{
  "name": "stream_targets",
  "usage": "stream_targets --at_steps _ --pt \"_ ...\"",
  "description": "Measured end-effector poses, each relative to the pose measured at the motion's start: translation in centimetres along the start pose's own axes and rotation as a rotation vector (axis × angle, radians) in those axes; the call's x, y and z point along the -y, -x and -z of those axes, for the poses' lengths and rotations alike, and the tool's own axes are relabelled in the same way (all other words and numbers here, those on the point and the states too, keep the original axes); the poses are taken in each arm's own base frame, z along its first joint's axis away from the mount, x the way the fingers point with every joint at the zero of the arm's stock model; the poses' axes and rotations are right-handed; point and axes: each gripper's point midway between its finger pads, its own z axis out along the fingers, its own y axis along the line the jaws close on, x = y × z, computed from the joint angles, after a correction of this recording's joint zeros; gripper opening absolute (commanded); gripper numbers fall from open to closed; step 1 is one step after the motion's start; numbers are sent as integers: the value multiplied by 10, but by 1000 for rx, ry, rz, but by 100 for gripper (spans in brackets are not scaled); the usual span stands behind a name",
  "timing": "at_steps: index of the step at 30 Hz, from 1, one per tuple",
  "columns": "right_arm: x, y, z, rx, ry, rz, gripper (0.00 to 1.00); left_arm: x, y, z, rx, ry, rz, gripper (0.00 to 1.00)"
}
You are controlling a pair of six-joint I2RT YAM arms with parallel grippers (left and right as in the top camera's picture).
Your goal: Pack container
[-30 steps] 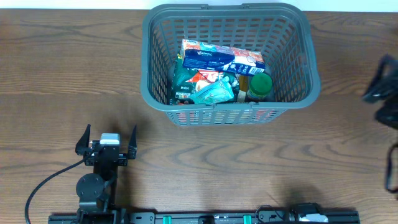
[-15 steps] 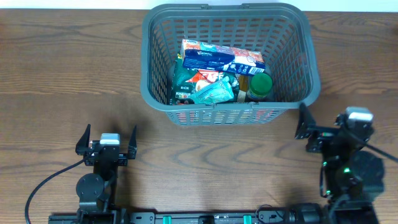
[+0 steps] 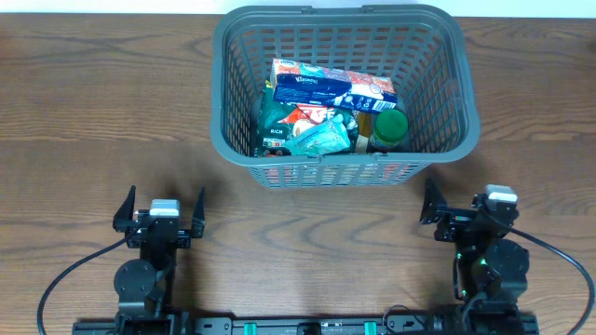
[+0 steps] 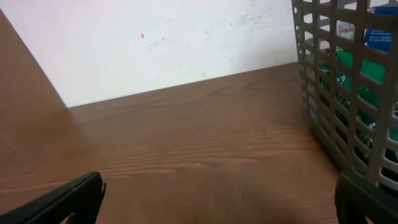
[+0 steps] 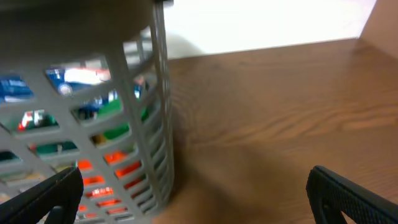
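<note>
Grey slotted plastic forms the container [image 3: 440, 65], which stands on the wooden table [image 3: 84, 112] at the far centre, its long sides running left to right. Inside it lies a printed blue-and-white box [image 3: 331, 86] toward the far side. A jar with a green lid [image 3: 389, 125] stands at the near right of the floor. A dark green packet [image 3: 276, 126] sits near left, and a teal packet [image 3: 321, 138] lies between it and the jar.

Both arms are well above the near edge of the table, well apart from each other and outside the container. The left gripper [image 3: 160, 209] sits near left, pointing toward the far side. Its two fingers are spread wide with bare table between them. In its wrist view the container's lattice wall [image 4: 336, 93] fills the right side, green and blue packaging showing through the slots. The right gripper [image 3: 466, 212] sits near right, just beside the container's near right corner and not touching it. Its fingers are also spread wide and hold nothing. In its wrist view the corner of the container [image 5: 143, 143] looms blurred on the left, orange showing through the lower slots.
</note>
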Motion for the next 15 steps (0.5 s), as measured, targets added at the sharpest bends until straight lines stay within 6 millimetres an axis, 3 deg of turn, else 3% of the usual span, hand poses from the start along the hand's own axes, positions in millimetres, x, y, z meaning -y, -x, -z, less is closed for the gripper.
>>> stream_targets --at_steps 15 --pt "-3 -58 -17 -39 50 1 99 0 0 0 0 0 0 99"
